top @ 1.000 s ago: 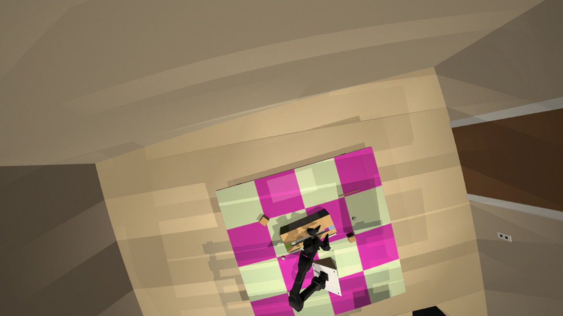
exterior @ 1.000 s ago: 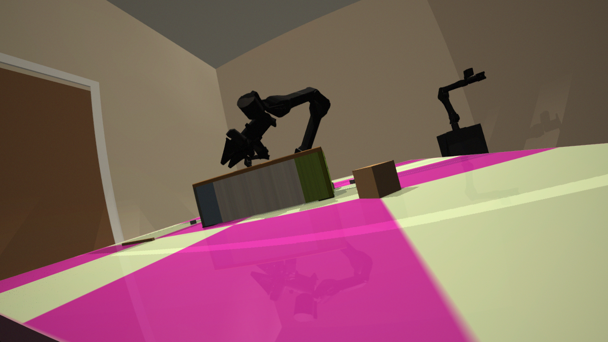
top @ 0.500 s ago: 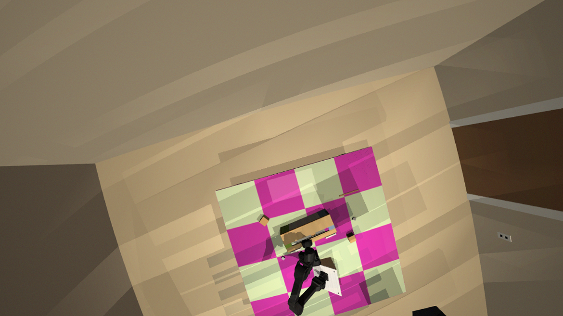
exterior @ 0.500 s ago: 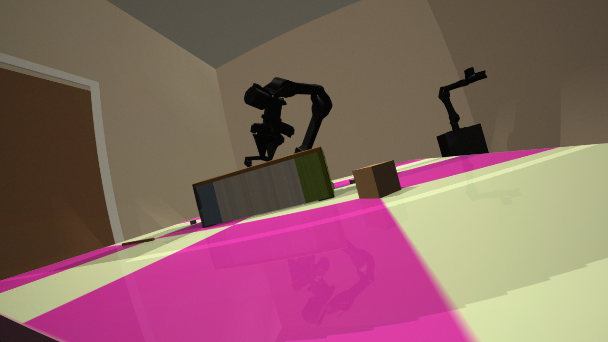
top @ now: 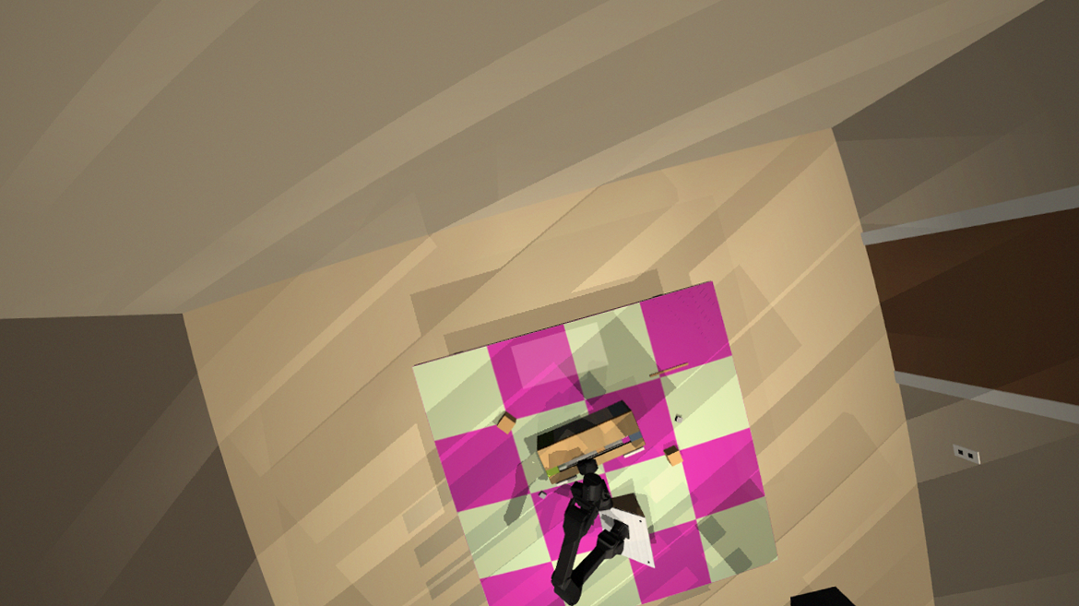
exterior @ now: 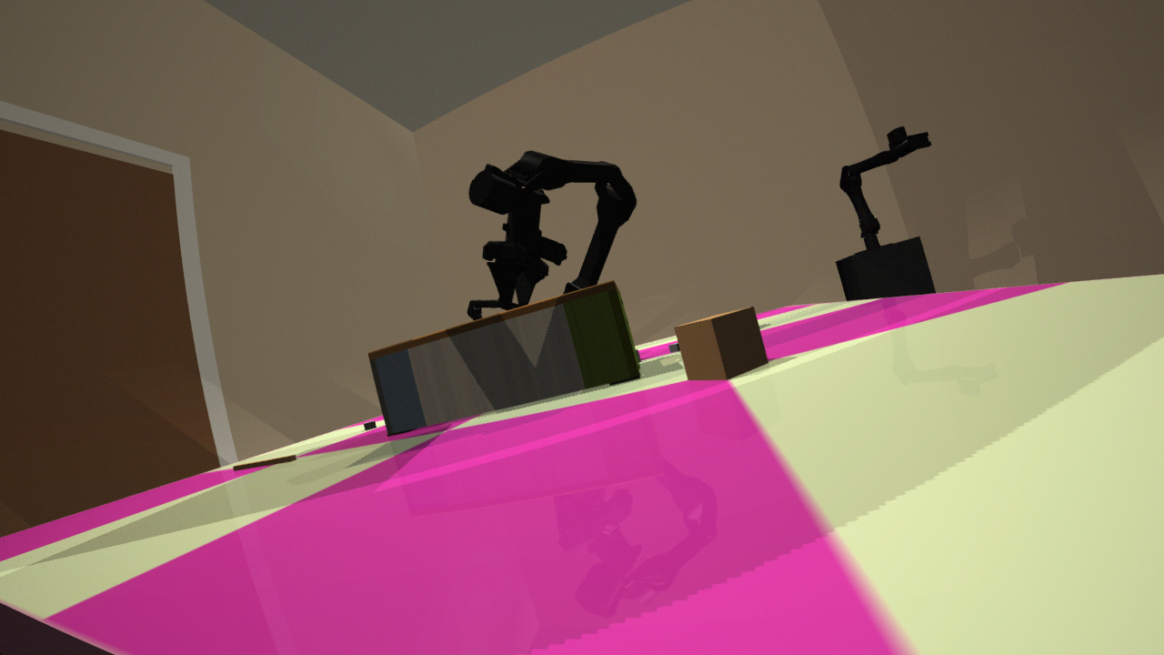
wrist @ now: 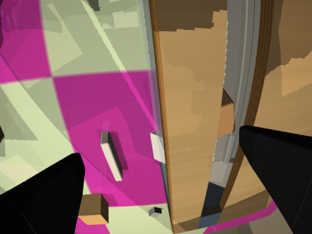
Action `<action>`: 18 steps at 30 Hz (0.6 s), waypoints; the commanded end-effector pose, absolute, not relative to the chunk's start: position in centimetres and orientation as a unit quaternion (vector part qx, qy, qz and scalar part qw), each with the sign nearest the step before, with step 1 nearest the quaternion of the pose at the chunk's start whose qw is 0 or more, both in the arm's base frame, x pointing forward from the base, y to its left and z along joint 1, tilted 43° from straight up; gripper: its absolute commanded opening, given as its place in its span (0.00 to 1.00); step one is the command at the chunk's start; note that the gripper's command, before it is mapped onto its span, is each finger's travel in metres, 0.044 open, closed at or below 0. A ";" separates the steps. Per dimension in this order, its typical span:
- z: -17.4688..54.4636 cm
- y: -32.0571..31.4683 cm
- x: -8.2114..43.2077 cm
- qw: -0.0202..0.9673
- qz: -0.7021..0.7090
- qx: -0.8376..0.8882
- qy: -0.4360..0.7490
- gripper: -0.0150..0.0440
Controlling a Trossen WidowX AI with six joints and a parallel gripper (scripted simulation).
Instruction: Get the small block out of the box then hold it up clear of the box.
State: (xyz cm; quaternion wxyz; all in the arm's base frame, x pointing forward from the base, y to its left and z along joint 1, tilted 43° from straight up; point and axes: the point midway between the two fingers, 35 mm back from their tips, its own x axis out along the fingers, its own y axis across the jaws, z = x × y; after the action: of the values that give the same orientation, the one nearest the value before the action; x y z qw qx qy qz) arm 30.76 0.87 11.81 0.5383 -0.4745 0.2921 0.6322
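The long wooden box (top: 584,445) (exterior: 504,366) (wrist: 192,97) stands on the checkered table, with a green panel at one end and a blue panel at the other. In the wrist view, a wood-coloured block (wrist: 226,120) shows partly through the long opening between the wooden strips; its lower part is hidden, and I cannot tell surely how it rests. My gripper (top: 587,466) (exterior: 497,307) (wrist: 162,149) is open and empty, pointing down above the box. In the wrist view its fingertips lie on either side of the box's upper edges. The clear front is hard to make out.
A pale strip (top: 633,452) (wrist: 111,156) lies before the box. Wooden cubes (top: 506,422) (top: 673,456) (exterior: 720,343) (wrist: 94,208) stand off both ends. Small grey cubes (top: 678,418) (top: 541,494) (wrist: 155,212) and a thin stick (top: 669,370) (exterior: 264,462) lie around. A white plate (top: 638,543) is beside the arm.
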 end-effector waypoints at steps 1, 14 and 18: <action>11.3 1.4 30.8 0.539 0.633 -0.473 0.292 0.93; 9.7 2.9 30.8 0.539 0.633 -0.473 0.292 0.93; 9.3 3.3 30.7 0.539 0.633 -0.473 0.291 0.93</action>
State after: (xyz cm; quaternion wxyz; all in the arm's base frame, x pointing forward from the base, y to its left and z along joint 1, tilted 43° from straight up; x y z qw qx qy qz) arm 30.79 2.86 9.65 0.5385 -0.4748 0.2917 0.6321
